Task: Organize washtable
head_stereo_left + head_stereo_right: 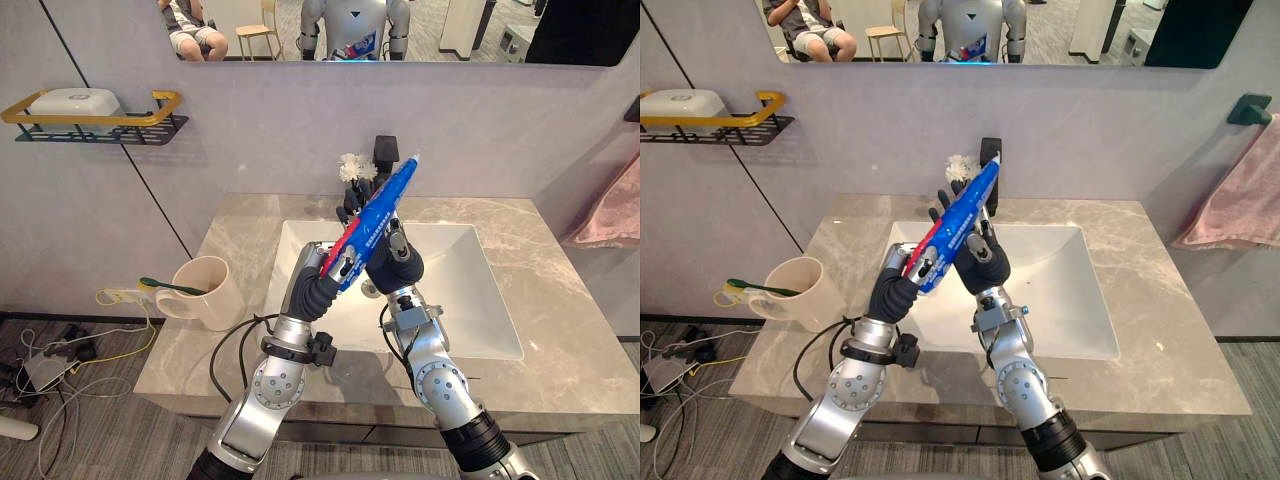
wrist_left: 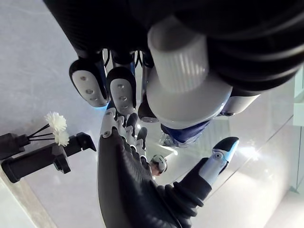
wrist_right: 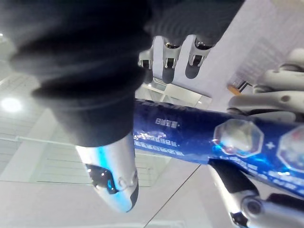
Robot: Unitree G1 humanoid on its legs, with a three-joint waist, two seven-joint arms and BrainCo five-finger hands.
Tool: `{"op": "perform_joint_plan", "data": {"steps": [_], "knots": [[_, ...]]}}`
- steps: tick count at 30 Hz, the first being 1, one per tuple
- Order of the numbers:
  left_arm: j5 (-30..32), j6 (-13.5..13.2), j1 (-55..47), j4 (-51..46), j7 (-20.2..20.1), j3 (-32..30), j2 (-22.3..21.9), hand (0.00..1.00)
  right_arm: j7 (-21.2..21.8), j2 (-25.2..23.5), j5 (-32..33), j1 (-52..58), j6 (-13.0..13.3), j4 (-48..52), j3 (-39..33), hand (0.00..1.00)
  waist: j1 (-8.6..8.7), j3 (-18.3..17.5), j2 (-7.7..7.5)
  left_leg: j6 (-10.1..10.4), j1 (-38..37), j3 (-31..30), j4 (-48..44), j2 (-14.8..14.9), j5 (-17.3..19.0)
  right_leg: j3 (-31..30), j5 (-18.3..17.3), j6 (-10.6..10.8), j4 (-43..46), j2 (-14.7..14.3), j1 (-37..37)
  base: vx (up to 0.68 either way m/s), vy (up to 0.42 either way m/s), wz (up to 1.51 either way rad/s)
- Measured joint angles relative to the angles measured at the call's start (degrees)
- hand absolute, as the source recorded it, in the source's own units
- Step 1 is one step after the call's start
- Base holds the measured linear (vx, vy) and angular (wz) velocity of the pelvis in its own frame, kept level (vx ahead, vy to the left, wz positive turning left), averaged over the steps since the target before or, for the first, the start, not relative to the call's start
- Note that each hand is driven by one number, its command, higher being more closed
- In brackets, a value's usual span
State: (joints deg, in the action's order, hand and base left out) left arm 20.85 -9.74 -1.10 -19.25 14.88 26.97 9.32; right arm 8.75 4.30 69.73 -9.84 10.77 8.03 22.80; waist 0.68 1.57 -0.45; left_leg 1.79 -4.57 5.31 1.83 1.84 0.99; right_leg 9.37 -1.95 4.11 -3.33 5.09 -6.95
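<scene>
A blue toothpaste tube (image 1: 380, 212) with a red stripe and a white cap (image 2: 178, 71) is held slanted above the sink basin (image 1: 470, 290). My left hand (image 1: 320, 285) is shut on its lower cap end, fingers (image 2: 121, 88) curled round it. My right hand (image 1: 396, 262) is raised just behind the middle of the tube. Its fingers (image 3: 166, 54) stand fairly straight beyond the tube and its thumb (image 3: 111, 183) is spread on the near side, so the tube (image 3: 190, 133) passes between them without being clasped.
A cream mug (image 1: 205, 292) holding a green toothbrush (image 1: 172, 287) stands on the marble counter (image 1: 560, 330) at the left. A black faucet (image 1: 385, 150) and white flowers (image 1: 357, 167) stand behind the basin. A wall shelf (image 1: 95, 120) carries a white dish; a pink towel (image 1: 612, 212) hangs at the right.
</scene>
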Motion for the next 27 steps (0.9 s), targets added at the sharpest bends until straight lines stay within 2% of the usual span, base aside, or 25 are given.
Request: {"op": "perform_joint_plan", "data": {"steps": [17, 23, 24, 27], "knots": [[-0.59, -0.24, -0.14, 3.92, -2.25, 0.98, -0.17, 1.0, -0.09, 0.04, 0.01, -1.58, -0.18, 0.0, 0.01, 1.0, -0.01, -0.27, -0.11, -0.01, -0.06, 0.07, 0.0, 0.0, -0.01, -0.1, 0.03, 0.01, 0.01, 0.0, -0.01, 0.0, 0.0, 0.0], [-0.57, -0.34, -0.79, 4.13, -2.26, 0.54, -0.19, 1.0, -0.1, 0.07, -0.07, -1.58, -1.16, -0.01, 0.01, 1.0, 0.02, -0.28, -0.09, -0.01, -0.06, 0.08, 0.0, 0.01, -0.01, -0.12, 0.03, 0.01, 0.01, -0.01, 0.0, 0.0, 0.0, 0.0], [-0.56, -0.54, -0.97, 4.13, -2.26, 0.36, -0.18, 0.0, -0.09, 0.06, -0.1, -1.58, -1.23, -0.01, 0.01, 1.0, 0.01, -0.28, -0.09, -0.01, -0.06, 0.07, 0.0, 0.01, -0.01, -0.12, 0.03, 0.01, 0.01, -0.01, 0.0, 0.0, 0.0, 0.0], [-0.56, -0.79, -2.14, 4.12, -2.25, -0.05, -0.19, 0.0, -0.09, 0.14, -0.59, -1.58, -1.25, -0.01, -0.08, 1.0, 0.01, -0.28, -0.08, -0.01, -0.06, 0.07, 0.0, 0.0, -0.01, -0.11, 0.03, 0.01, 0.01, 0.0, 0.0, 0.0, 0.0, 0.0]]}}
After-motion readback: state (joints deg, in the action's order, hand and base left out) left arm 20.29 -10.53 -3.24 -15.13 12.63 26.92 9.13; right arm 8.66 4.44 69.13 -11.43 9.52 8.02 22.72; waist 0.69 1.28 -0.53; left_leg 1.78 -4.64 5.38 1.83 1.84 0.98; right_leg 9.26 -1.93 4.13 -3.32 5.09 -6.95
